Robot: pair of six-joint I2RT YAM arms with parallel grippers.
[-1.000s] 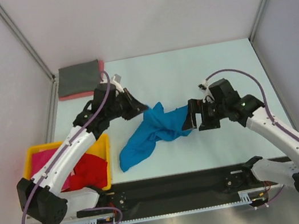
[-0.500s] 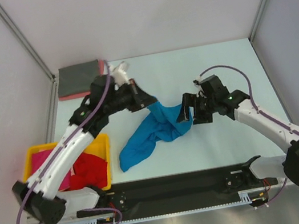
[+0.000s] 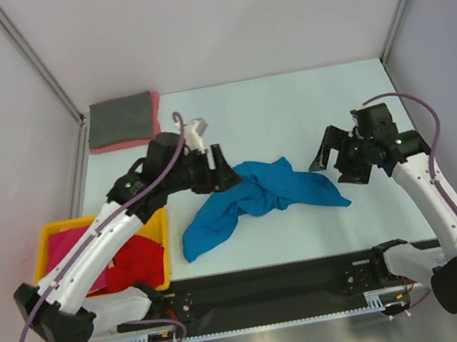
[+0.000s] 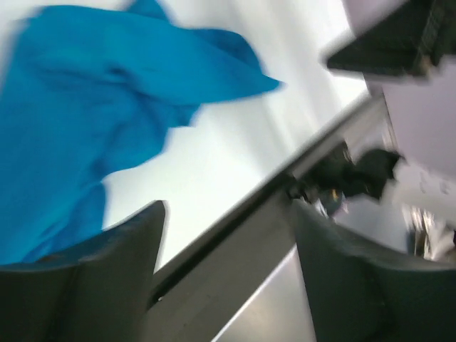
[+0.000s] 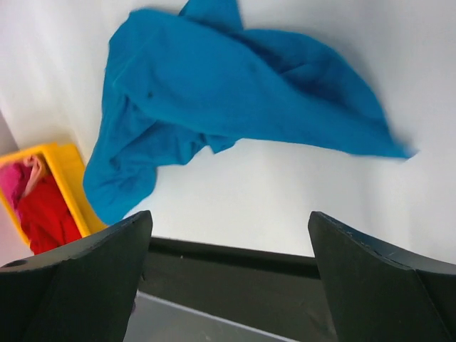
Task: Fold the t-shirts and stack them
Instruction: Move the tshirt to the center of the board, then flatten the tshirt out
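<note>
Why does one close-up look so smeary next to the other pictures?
Left wrist view: the blue shirt and everything behind it are streaked, which is likely motion blur. Right wrist view: the shirt's folds are mostly crisp, and only its right tip is smeared. Top view: sharp and evenly lit, with faint shadows and no glare.

Counting as I go: five t-shirts in all. One bright blue t-shirt (image 3: 256,201) lying loose. One dark grey t-shirt (image 3: 120,119) folded over one salmon pink t-shirt (image 3: 126,143), so that's one stack of two. One magenta t-shirt (image 3: 69,243) and one red t-shirt (image 3: 138,259), two in the single yellow bin (image 3: 165,235). And two of mine: left gripper (image 3: 226,176), right gripper (image 3: 331,166).
</note>
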